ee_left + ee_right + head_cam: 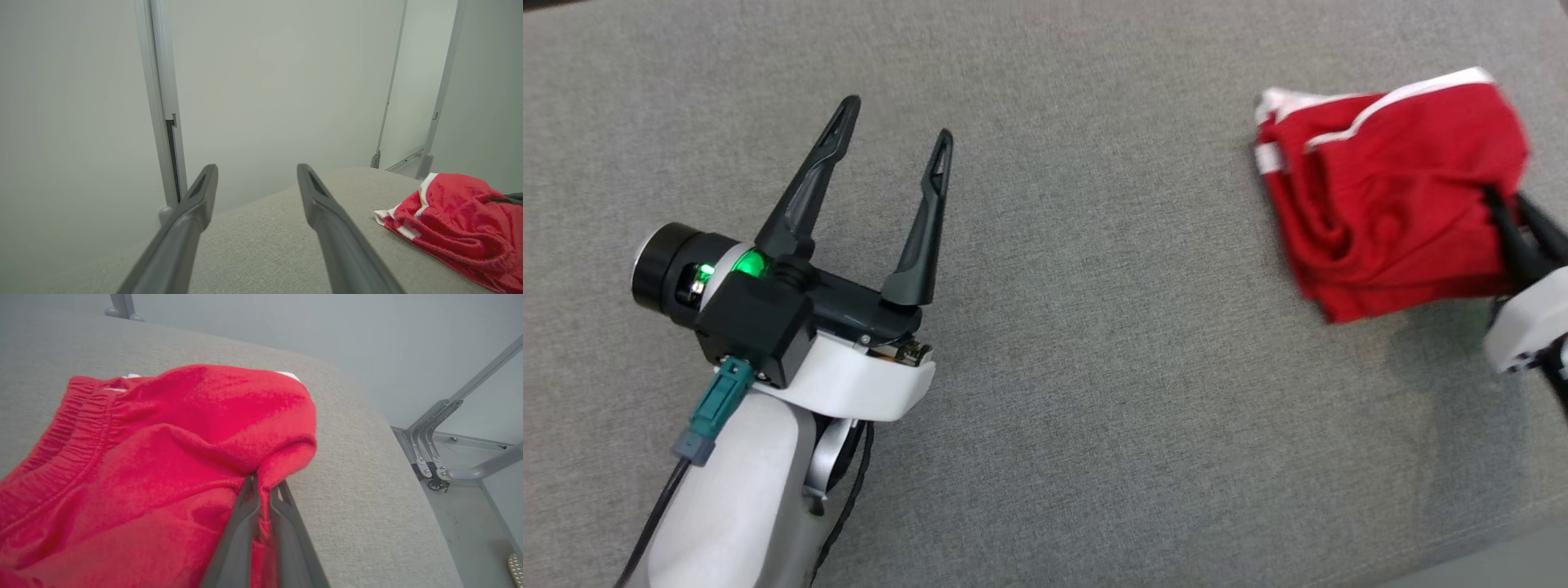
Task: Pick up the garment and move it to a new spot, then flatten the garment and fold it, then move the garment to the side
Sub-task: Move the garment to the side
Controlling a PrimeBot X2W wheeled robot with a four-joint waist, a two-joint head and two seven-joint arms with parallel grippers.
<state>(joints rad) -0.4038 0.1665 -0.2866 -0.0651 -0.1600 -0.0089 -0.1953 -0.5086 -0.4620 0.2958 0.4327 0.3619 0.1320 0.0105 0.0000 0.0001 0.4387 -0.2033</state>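
In the right hand (pixel 263 482), the garment (pixel 163 428) sits pinched.

Right tool (pixel 264 482) clamped tight on the red garment (pixel 171 428), cloth bunched at its tips!

The two dark fingers (pixel 239 539) rise from the bottom edge and meet on a fold at the garment's right-hand side, with a strip of fabric squeezed between them. The garment lies folded in a compact bundle on the grey bench (pixel 359 490). Its gathered elastic waistband (pixel 77 424) runs down its left side, and a sliver of white trim (pixel 288 375) peeks over its top. Right of the garment the bench runs to a rounded edge. Beyond that edge, grey metal frame brackets (pixel 433 437) stand on a pale floor (pixel 461 522). Behind the garment is a plain pale wall (pixel 327 326).
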